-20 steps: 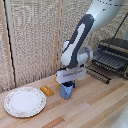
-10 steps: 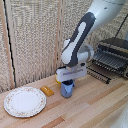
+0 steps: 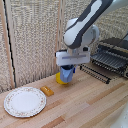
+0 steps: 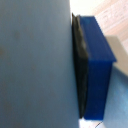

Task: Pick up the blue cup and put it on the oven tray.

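Right, I've got the pincer [image 3: 68, 75] clamped on the blue cup [image 3: 67, 74], hanging in front of the yellow bowl [image 3: 61, 79] on the surface [image 3: 85, 107], and my worry is the cup slipping or clipping the oven tray [image 3: 111, 61] bars during the carry.

The light wooden plank surface [image 3: 85, 105] carries every item seen in the exterior view except the blue cup. A round white plate with a floral rim [image 3: 24, 101] lies flat on it towards the exterior view's left. Just beside the plate, not touching it, lies a small flat orange block [image 3: 47, 90]. Further back stands a flat yellow bowl [image 3: 62, 79], partly hidden from the camera. The black-and-silver toaster oven [image 3: 114, 56] sits at the exterior view's right; its base is partly cut off, so its contact with the surface appears likely but cannot be confirmed.
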Tool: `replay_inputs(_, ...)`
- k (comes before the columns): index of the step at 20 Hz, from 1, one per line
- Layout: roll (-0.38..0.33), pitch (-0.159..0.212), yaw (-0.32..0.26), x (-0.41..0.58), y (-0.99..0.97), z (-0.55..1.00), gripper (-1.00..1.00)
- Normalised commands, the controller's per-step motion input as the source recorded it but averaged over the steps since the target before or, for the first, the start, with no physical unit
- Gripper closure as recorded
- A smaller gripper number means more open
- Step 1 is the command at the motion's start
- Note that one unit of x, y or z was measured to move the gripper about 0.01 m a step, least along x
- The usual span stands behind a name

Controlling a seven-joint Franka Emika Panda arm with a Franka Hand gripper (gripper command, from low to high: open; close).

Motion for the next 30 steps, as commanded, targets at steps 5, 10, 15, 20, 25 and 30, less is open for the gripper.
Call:
replay_inputs(5,-0.036,-0.087,-0.247,0.195,-0.29,0.57,1.00)
replay_inputs(10,-0.030,-0.019,-0.247,0.239,-0.37,0.59,1.00)
replay_inputs(15,-0.050,0.052,-0.185,0.283,-0.59,0.58,1.00)
replay_inputs(20,-0.013,0.062,-0.158,0.287,-0.70,0.46,1.00)
replay_inputs(25,0.000,0.066,-0.145,0.309,-0.73,0.41,1.00)
replay_inputs(30,0.000,0.051,-0.142,0.354,-0.71,0.15,1.00)
